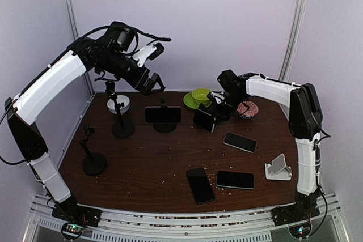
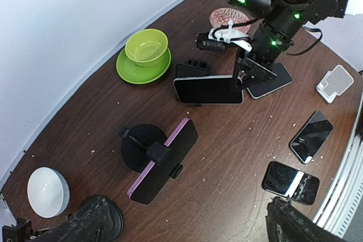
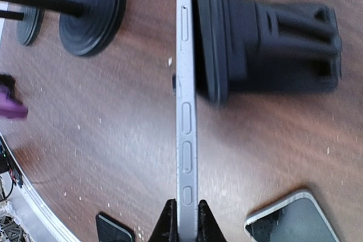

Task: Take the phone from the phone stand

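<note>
The right claw (image 3: 186, 223) pinches one end of the phone (image 3: 186, 83), which lies flat against the round pad of the black stand (image 3: 272, 38), while the left claw (image 1: 152, 83) hangs spread, raised and well left of that stand.

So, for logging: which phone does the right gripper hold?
The phone against the black stand by the green bowl; the purple-cased phone sits ungripped, others lie flat.
</note>
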{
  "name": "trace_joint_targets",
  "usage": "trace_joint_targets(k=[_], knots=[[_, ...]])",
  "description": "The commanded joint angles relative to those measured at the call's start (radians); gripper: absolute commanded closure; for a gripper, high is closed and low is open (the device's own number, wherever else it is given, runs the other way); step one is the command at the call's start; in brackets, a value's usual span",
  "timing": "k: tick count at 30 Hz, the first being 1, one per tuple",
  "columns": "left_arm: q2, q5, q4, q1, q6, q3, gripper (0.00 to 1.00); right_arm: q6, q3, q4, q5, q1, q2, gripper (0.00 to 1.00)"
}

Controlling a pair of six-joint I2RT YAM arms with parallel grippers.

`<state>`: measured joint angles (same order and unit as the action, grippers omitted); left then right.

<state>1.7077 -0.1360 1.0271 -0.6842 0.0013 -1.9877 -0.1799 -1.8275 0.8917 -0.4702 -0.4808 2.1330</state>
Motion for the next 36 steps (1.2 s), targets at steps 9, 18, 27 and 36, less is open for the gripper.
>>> trace_joint_targets(k=[9, 18, 27, 36], knots=[[-0.019, -0.069, -0.026, 0.008, -0.059, 0.018, 0.02, 0.096, 0.216, 0.092, 0.020, 0.008, -0.201, 1.00], [-0.027, -0.095, -0.033, 0.007, -0.068, 0.024, 0.02, 0.079, 0.329, 0.082, 0.007, 0.006, -0.348, 1.00], [-0.215, -0.275, -0.308, -0.018, 0.050, 0.300, 0.05, 0.154, 0.441, 0.054, -0.110, -0.050, -0.554, 1.00], [-0.267, -0.483, -0.277, -0.067, 0.333, 0.408, 0.11, 0.285, 0.578, -0.099, -0.104, -0.245, -0.798, 1.00]])
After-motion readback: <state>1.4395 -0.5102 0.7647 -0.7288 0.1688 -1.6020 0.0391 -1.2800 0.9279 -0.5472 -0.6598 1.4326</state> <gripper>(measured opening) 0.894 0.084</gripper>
